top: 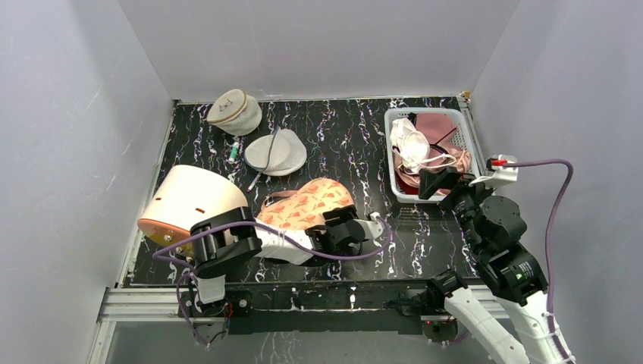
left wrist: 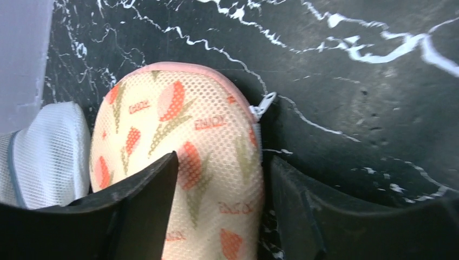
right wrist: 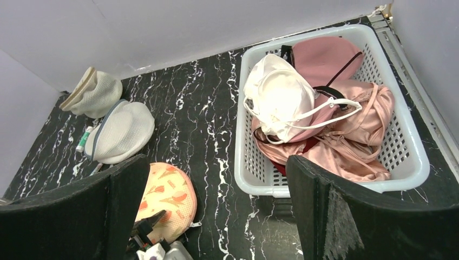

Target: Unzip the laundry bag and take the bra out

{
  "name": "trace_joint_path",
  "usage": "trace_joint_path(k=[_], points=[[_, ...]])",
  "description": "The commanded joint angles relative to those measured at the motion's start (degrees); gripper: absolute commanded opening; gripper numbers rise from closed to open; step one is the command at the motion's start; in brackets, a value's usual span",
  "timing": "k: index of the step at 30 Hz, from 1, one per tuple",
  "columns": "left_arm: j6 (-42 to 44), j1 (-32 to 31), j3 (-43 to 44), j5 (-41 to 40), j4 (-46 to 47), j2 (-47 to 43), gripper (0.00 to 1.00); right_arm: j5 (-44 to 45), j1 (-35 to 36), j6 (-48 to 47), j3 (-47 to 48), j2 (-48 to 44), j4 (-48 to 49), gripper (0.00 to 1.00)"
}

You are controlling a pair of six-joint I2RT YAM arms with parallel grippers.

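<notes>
The peach floral laundry bag (top: 307, 205) lies on the black marbled table, its small zipper pull (left wrist: 265, 104) at its near right end. My left gripper (left wrist: 223, 162) is open and straddles that end. One finger (left wrist: 146, 200) rests over the fabric and the other stands just beside the bag's pink edge. My right gripper (right wrist: 217, 162) hangs open above the table, in front of the white basket (right wrist: 241, 135), holding nothing. An off-white bra (right wrist: 281, 97) lies on dusty-pink garments in that basket. I cannot see what is inside the bag (right wrist: 165, 203).
A flat white mesh pouch (top: 274, 153) and a round beige-topped pouch (top: 235, 112) sit at the back left, with a small green-and-white tube (top: 235, 150) between them. A large cream domed object (top: 189, 201) stands at the left edge. Grey walls enclose three sides.
</notes>
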Motion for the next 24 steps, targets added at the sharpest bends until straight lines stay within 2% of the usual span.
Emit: trace_joint_path(k=[1,7,10,14,17,21,24], points=[[-0.39,1.64,0.07,-3.63,2.50,0.32,0.54,2.40,0.05,1.06,2.64,-1.49,-0.52,0.98],[-4.04,1.84,-0.98,2.19,-2.06,-8.21,0.30,0.68,-0.03,2.80,2.31,-0.48,-0.80,0.98],[-6.97,2.30,-2.85,7.23,-4.24,-15.32,0.13,-2.41,0.04,2.52,0.99,1.17,0.76,0.98],[-9.53,3.44,-4.78,12.08,-6.79,-22.99,0.00,-6.45,-0.03,2.30,-0.64,6.30,1.81,0.98],[-10.63,4.27,-7.08,12.84,-6.13,-26.54,0.00,-13.00,0.05,1.67,-2.24,10.11,4.49,0.98],[-10.04,4.50,-11.00,14.08,-2.09,-30.38,0.00,-31.27,0.05,-0.50,-7.56,13.59,14.83,0.98],[-9.50,4.52,-9.85,15.55,-3.23,-29.96,0.00,-40.45,0.01,-0.42,-10.67,18.14,19.72,0.95]])
